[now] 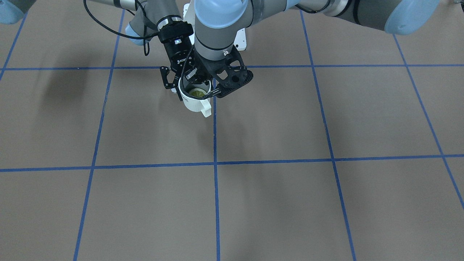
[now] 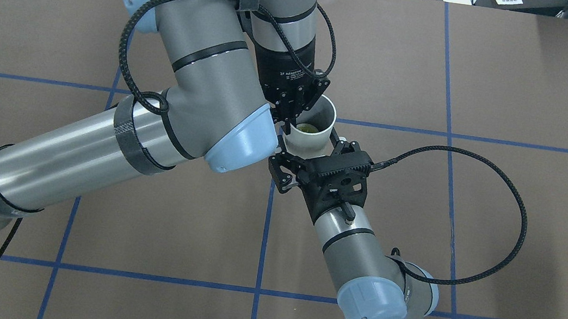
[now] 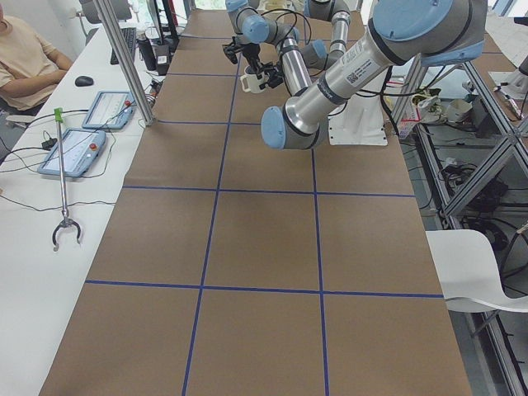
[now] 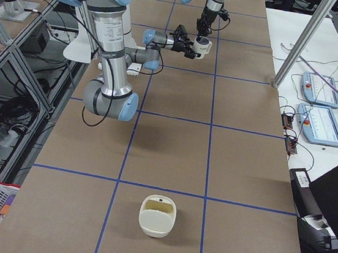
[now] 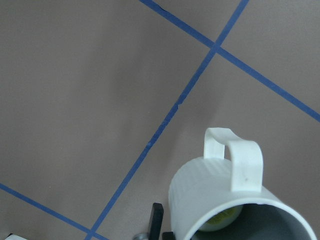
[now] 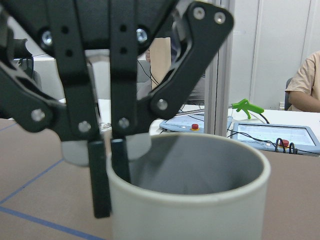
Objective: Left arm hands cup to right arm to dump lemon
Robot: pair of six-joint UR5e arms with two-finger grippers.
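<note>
the cup (image 1: 194, 103) hangs upright above the tabletop (image 1: 290, 127), mouth up, near a crossing of blue tape lines (image 1: 214, 145), with both arms at it. the left claw (image 2: 289, 117) comes down on it from above and is clamped on the rim. in the right wrist view one finger (image 6: 100, 180) lies against the outside of the wall and the other sits just inside the mouth. the right claw (image 2: 313, 147) reaches in level from the robot's side, its fingers spread to either side of the cup's lower body. whether they press on it cannot be told. the lemon (image 1: 197, 93) lies in the bottom of the cup. the handle (image 1: 206, 108) points away from the robot, and neither claw touches it. well apart, toward the tabletop's end on the robot's right, stands an off-white tub (image 4: 157, 216). on the white bench beside the tabletop lie two blue-edged pendants (image 4: 321, 123) and a long grabber tool (image 3: 64, 190). a person (image 3: 25, 58) sits at that bench.
</note>
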